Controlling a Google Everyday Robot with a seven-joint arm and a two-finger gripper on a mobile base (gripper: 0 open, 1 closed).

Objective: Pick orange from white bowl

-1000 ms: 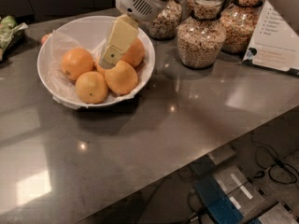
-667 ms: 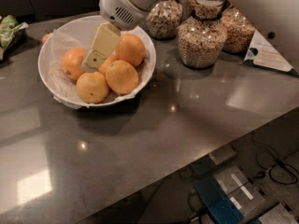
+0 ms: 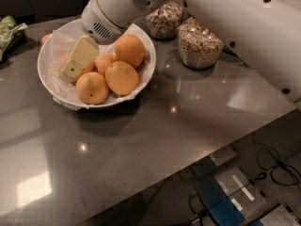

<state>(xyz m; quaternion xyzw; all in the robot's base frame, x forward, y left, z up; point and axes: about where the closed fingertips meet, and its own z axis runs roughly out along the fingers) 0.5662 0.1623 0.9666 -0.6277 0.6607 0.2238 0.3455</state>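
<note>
The white bowl point(image 3: 144, 40) stands at the back left of the grey table, lined with crinkled wrap. Several oranges lie in it: one at the back right point(image 3: 129, 50), one at the front middle point(image 3: 121, 77), one at the front left point(image 3: 91, 87), and a smaller one point(image 3: 103, 62) between them. My gripper point(image 3: 74, 68) reaches down into the left side of the bowl from the white arm point(image 3: 110, 11). It lies over another orange point(image 3: 88, 68), which is mostly hidden beneath it.
Two glass jars of grains point(image 3: 164, 20) point(image 3: 200, 44) stand right of the bowl, under the arm. A green packet point(image 3: 9, 29) lies at the far left edge. The table's front edge point(image 3: 197, 157) runs diagonally, with cables and boxes on the floor below.
The gripper has moved from the bowl's right side across to its left side and lower, now over the left orange. The oranges have not moved.
</note>
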